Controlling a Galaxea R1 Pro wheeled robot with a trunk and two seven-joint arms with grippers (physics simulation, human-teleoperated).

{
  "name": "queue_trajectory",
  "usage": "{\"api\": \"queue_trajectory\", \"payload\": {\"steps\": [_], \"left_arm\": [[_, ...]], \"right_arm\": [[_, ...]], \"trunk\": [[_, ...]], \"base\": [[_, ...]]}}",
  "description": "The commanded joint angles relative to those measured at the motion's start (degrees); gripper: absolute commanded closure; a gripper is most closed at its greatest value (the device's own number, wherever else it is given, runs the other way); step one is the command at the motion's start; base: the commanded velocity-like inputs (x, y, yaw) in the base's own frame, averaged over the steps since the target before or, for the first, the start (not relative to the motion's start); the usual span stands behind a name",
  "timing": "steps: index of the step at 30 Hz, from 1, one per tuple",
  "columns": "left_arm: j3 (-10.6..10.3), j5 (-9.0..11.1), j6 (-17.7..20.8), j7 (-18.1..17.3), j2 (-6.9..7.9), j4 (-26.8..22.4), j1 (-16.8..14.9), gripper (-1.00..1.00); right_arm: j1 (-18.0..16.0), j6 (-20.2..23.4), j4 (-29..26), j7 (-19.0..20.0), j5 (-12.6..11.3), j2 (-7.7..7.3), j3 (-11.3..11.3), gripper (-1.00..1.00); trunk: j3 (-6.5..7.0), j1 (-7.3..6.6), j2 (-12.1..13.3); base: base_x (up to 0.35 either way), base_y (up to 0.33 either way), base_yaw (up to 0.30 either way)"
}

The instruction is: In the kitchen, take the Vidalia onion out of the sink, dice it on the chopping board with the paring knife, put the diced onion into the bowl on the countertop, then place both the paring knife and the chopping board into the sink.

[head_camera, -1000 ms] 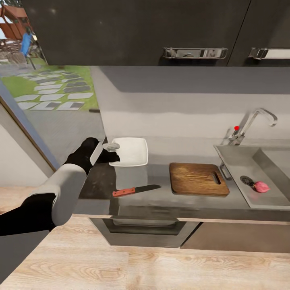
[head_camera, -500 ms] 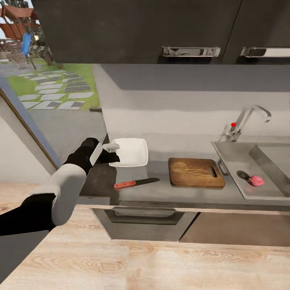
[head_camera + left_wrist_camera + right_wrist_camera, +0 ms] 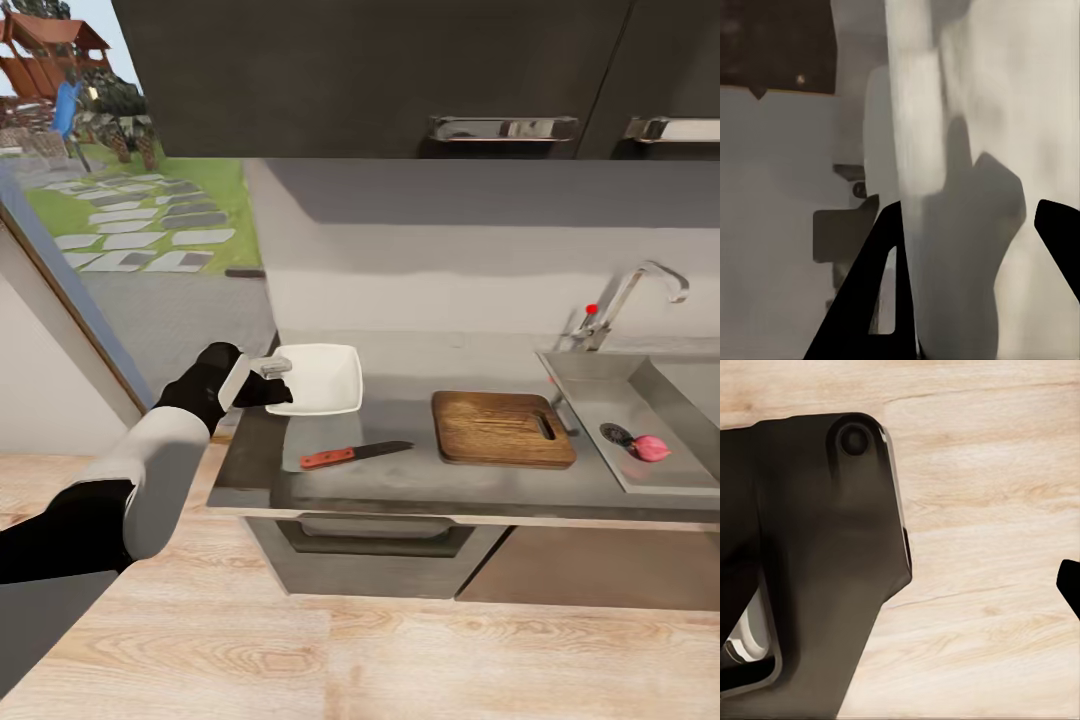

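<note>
View has shifted slightly since earlier; things on the bench (image 3: 480,480) lie as before. Left gripper (image 3: 272,381) at the bowl (image 3: 318,378) rim, jaws parted, one each side of the rim. Right jaws parted over wood floor (image 3: 982,547). Vidalia onion (image 3: 651,448) in sink (image 3: 640,395), paring knife (image 3: 353,454) between bowl and chopping board (image 3: 502,428).
</note>
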Motion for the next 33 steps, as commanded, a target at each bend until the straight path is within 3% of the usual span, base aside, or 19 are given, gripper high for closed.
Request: {"api": "queue_trajectory", "payload": {"steps": [1, 10, 33], "left_arm": [[0.35, 0.20, 0.25, 0.04, -0.04, -0.05, -0.04, 1.00], [0.27, 0.20, 0.25, 0.03, 0.42, 0.10, 0.34, 1.00], [0.25, 0.11, 0.25, 0.03, -0.28, 0.04, 1.19, 1.00]], "right_arm": [[0.04, 0.29, -0.14, -0.21, 0.01, 0.03, 0.03, -1.00], [0.04, 0.96, -0.23, -0.18, -0.08, -0.06, 0.03, -1.00], [0.04, 0.97, -0.58, -0.18, -0.31, -0.38, -0.06, -1.00]], "trunk": [[-0.09, 0.03, -0.10], [-0.50, 0.03, -0.10], [-1.65, 0.03, -0.10]], "base": [[0.000, 0.073, 0.000], [0.000, 0.016, 0.000], [0.004, -0.016, 0.000]]}}
